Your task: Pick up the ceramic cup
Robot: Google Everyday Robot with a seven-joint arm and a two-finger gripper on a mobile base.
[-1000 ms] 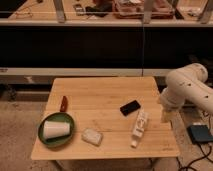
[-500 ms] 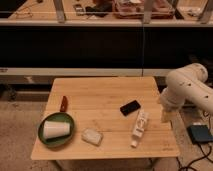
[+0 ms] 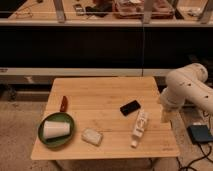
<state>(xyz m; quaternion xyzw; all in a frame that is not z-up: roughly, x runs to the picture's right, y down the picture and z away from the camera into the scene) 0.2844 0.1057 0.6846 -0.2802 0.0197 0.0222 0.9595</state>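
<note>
The white ceramic cup [image 3: 56,130] lies on its side in a green frying pan at the front left of the wooden table [image 3: 100,90]. My white arm stands at the table's right edge. My gripper [image 3: 164,116] hangs down from it beside the right edge, far to the right of the cup and apart from everything on the table. It holds nothing that I can see.
A whitish rectangular block [image 3: 92,136] lies right of the pan. A long white bottle-like object [image 3: 140,127] and a black phone [image 3: 130,107] lie at the right of the table. The pan's red handle points to the back. A dark box [image 3: 201,134] sits on the floor at right.
</note>
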